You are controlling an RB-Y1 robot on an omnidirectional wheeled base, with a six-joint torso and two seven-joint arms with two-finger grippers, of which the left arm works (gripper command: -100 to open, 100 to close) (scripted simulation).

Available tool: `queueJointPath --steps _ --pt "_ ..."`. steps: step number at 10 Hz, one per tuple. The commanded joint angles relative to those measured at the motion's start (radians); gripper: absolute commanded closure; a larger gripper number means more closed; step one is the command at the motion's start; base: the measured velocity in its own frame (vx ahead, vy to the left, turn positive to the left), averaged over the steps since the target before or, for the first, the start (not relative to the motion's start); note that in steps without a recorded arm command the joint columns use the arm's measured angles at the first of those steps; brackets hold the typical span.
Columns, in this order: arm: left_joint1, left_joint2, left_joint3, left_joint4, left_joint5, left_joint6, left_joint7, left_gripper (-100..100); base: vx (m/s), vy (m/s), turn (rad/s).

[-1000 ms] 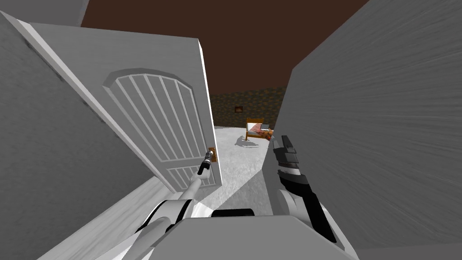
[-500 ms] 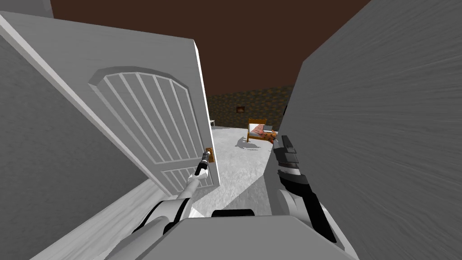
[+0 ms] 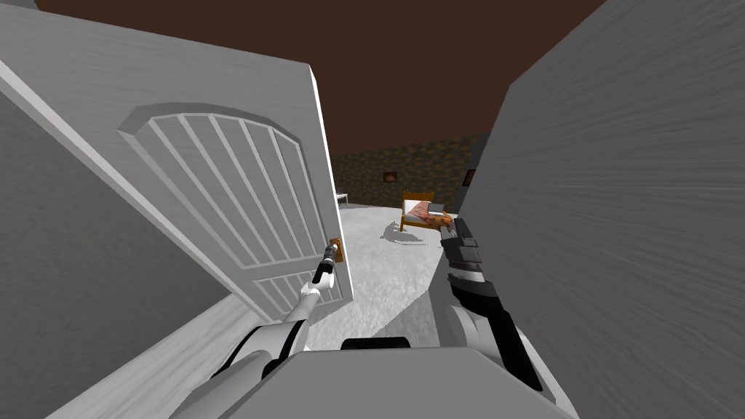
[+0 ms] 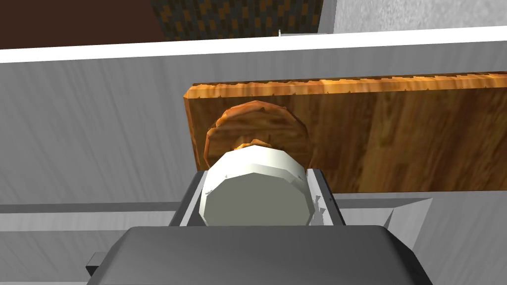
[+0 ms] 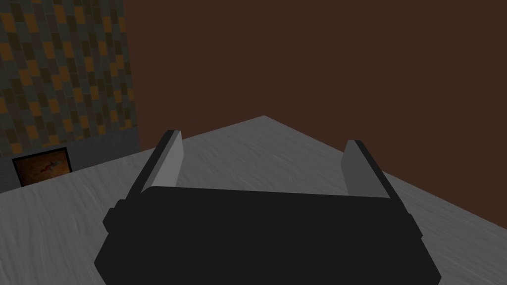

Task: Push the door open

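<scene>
White and round, the knob (image 4: 253, 185) sits clamped between the two blades of the left gripper (image 4: 256, 200), one pressed to each side of it. Just behind the knob a brown wooden rosette (image 4: 257, 118) lies flat on a long wooden backplate (image 4: 396, 143), which is fixed to the grey door (image 3: 218, 182) close to its free edge (image 3: 325, 167).

From the head, the left gripper (image 3: 329, 256) is at that plate, low on the door. The left arm reaches forward and up from the shoulder, nearly straight, with the wrist in line with the forearm. The door stands partly open, its panelled face turned to me and its free edge swung away, so it slants off to the left.

On the other side a plain grey wall (image 3: 618, 218) runs close by the right shoulder. Between the door's free edge and this wall a wedge of pale floor (image 3: 378, 269) opens, narrow near me and widening beyond. The right arm is folded beside the chest with its dark forearm rising along that wall, and the right gripper (image 3: 457, 231) points ahead into the gap; its blades (image 5: 171, 158) stand well apart, holding nothing.

Farther in, a wooden bed (image 3: 420, 211) stands on the floor near the wall's far edge, with what seems to be a reddish cover. Behind it runs a dark patterned far wall (image 3: 407, 164).
</scene>
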Motion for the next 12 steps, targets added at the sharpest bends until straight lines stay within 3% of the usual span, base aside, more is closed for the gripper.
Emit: queueJointPath --steps 1,12 --pt "-0.007 0.004 0.010 -0.001 -0.004 -0.003 0.001 100 0.179 -0.022 0.088" --pt "-0.010 -0.009 0.094 -0.003 -0.054 0.000 -0.005 100 0.191 -0.051 0.117"
